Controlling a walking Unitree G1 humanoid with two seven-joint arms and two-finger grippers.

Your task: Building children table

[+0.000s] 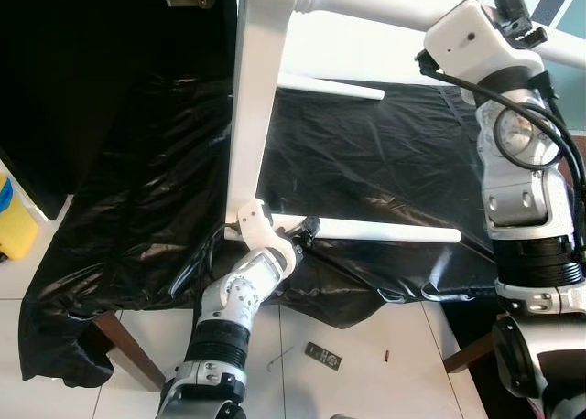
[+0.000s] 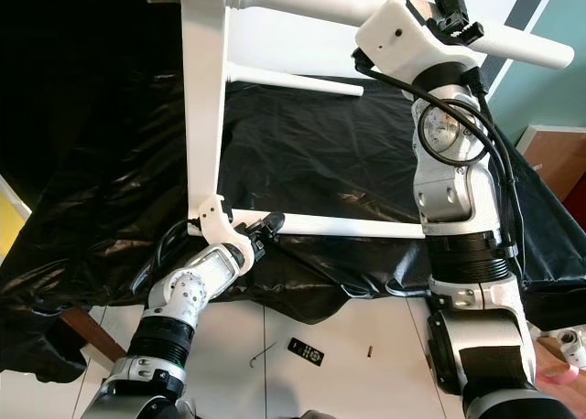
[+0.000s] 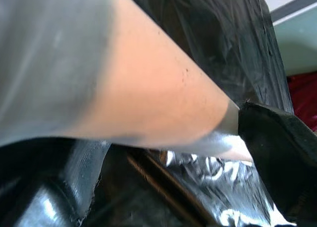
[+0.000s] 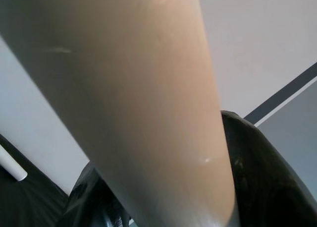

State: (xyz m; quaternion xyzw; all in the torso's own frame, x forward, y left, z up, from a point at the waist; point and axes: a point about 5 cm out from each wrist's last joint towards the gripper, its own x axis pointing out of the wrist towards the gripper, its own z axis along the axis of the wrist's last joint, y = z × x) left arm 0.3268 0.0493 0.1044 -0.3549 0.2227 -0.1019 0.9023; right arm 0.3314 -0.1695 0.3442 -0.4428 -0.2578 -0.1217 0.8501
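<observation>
Here the white table frame (image 1: pixel 252 117) stands tilted on the black plastic sheet (image 1: pixel 366 154). The left pincer (image 1: pixel 307 229) is open at the frame's lower leg (image 1: pixel 385 230), one finger (image 3: pixel 277 152) against it. The right pincer (image 2: pixel 458 12) grips its upper leg (image 2: pixel 302 0). Three round legs show; one lies between the other two.

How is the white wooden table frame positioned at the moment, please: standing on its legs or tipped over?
Tipped over: the white wooden table frame rests on its side on the black plastic sheet, legs pointing sideways, with the left gripper and right gripper on two legs.
</observation>
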